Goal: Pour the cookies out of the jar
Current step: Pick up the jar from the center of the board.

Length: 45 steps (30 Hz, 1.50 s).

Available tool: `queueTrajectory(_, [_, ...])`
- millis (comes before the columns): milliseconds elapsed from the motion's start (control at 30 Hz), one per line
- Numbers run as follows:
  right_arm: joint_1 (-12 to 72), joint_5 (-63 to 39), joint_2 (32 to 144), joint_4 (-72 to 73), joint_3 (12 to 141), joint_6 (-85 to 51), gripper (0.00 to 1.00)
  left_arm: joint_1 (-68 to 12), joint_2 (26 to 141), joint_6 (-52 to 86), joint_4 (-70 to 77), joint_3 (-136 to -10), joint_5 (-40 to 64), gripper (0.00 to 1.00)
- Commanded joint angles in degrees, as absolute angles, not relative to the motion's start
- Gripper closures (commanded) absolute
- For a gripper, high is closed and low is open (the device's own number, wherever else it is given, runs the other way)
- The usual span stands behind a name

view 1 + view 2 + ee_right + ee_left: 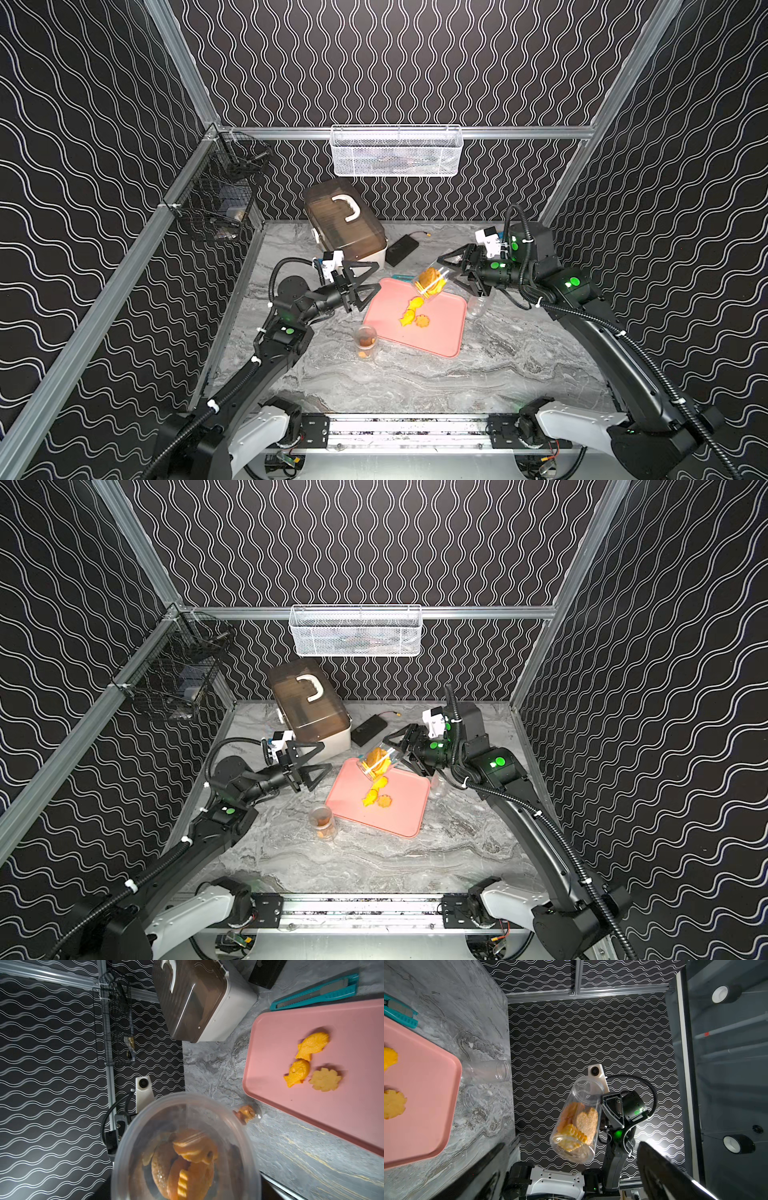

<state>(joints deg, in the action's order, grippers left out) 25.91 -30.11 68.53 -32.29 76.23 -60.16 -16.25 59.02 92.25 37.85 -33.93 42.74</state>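
Right claw grips the clear jar near its mouth, tilted base-down over the pink tray's far edge. Three cookies lie mid-tray, the rest are inside the jar. Left claw is wide open and empty, by the tray's left edge.

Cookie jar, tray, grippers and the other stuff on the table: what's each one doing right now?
jar, tilted base-down over the tray, part full.
cookies, three lying on the tray, more inside the jar.
tray, flat on the table.
right gripper, shut on the jar.
left gripper, open, empty.
small jar, upright beside the tray.
bottle, on its side, uncapped, empty.
box, lid shut.
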Motion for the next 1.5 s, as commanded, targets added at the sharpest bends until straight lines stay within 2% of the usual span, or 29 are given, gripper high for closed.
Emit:
queueTrajectory(0, [24.7, -29.2, 68.4, -20.6, 74.8, -67.3, 0.35, -18.8, 60.4, 94.8, 45.6, -33.8, 39.0, 0.01])
queueTrajectory(333, [24.7, -29.2, 70.0, -14.3, 73.2, -70.6, 0.36, -26.2, 66.9, 94.1, 51.2, -35.4, 32.5, 0.01])
queueTrajectory(900, [24.7, -31.3, 69.6, -11.7, 70.7, -71.5, 0.37, -30.7, 75.2, 94.7, 56.2, -41.1, 31.1, 0.01])
queueTrajectory(1467, [24.8, -32.9, 68.8, -10.1, 68.8, -72.5, 0.38, -32.5, 77.2, 94.1, 55.7, -44.5, 30.2, 0.01])
